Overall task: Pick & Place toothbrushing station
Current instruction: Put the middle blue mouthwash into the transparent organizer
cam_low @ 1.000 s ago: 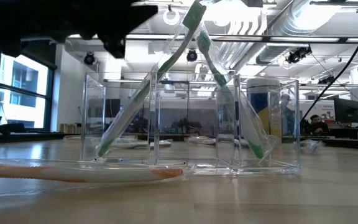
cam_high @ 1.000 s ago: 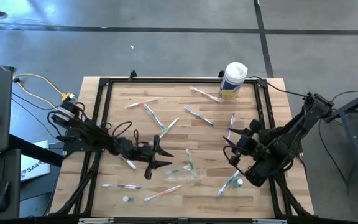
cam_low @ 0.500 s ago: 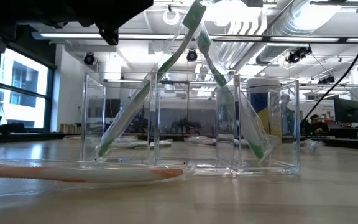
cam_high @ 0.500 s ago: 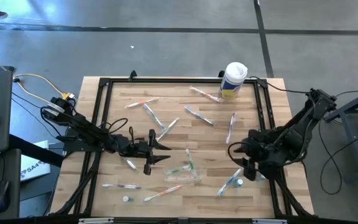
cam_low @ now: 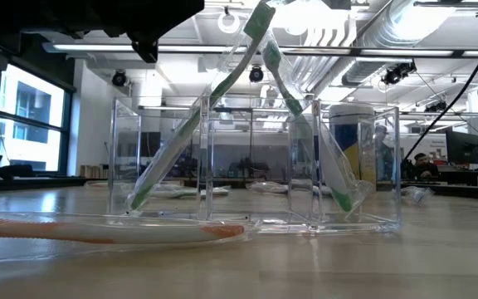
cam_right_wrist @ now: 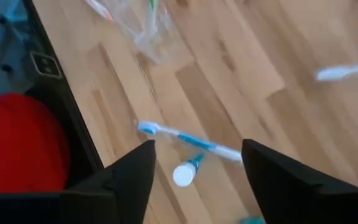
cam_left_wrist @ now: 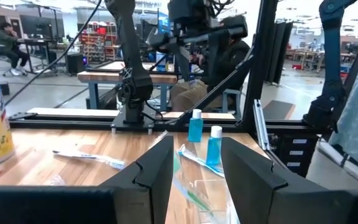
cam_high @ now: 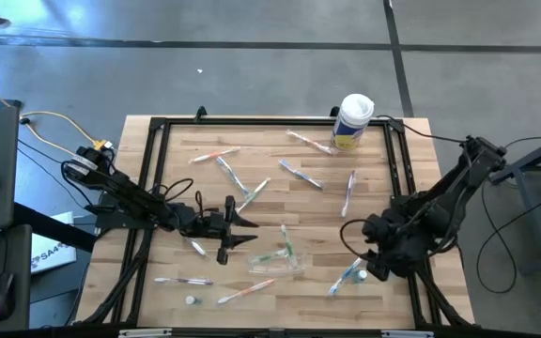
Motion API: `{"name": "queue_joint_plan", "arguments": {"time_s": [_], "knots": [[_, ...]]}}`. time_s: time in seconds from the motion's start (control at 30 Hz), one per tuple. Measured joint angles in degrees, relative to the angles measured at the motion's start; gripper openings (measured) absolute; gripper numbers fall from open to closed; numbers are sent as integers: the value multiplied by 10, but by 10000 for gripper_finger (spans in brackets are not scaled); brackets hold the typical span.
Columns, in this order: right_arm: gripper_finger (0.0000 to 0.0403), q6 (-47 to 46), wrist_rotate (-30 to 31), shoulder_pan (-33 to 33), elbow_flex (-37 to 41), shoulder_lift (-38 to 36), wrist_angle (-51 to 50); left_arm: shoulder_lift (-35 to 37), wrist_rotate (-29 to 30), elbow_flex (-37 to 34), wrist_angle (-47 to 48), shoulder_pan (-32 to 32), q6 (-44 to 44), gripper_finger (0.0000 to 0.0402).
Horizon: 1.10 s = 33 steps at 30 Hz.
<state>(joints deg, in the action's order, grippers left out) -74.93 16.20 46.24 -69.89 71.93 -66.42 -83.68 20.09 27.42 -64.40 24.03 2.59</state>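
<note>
The toothbrushing station is a clear plastic holder [cam_high: 283, 256] near the table's middle front, with green toothbrushes [cam_low: 276, 66] leaning upright in its compartments [cam_low: 256, 166]. Several pastel toothbrushes lie scattered on the wooden table. My left gripper [cam_high: 250, 233] is open and empty, just left of the holder, which lies low ahead in its wrist view [cam_left_wrist: 199, 194]. My right gripper [cam_high: 363, 248] is open and empty above a blue toothbrush [cam_right_wrist: 188, 139] and a white-capped tube [cam_right_wrist: 185, 174] at the front right. The holder also shows farther off in the right wrist view [cam_right_wrist: 143, 28].
A tall white canister with a yellow label [cam_high: 353, 120] stands at the far right. An orange toothbrush [cam_low: 98, 230] lies in front of the holder. Two blue tubes [cam_left_wrist: 204, 134] stand beyond it. A small tube [cam_high: 191, 300] lies at the front left. A black frame [cam_high: 158, 122] borders the table.
My left gripper has drawn back a little toward the table's left edge and risen, away from the holder, still open. My right gripper has gone toward the table's near right corner, over the blue toothbrush. The holder and toothbrushes have stayed put.
</note>
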Motion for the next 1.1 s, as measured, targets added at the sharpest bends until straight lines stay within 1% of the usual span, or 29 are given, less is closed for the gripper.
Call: {"name": "queue_joint_plan", "arguments": {"time_s": [0.17,0.3,0.6,0.67,0.83,1.0,1.1], "knots": [[261,-8,-48,0,0,40,19,0,0,0,1,0,9,136],[272,-16,-93,0,0,72,27,0,-1,0,1,0,9,136],[267,-20,-121,-19,0,124,23,0,-2,0,0,16,8,136],[267,-19,-127,-22,0,134,15,0,-3,0,-1,17,7,136],[266,-18,-164,-29,0,164,-24,0,-3,0,-1,16,7,136],[266,-18,-181,-32,0,176,-3,0,-3,0,4,16,7,136],[266,-18,-181,-32,0,176,4,0,-3,0,5,16,7,136]]}}
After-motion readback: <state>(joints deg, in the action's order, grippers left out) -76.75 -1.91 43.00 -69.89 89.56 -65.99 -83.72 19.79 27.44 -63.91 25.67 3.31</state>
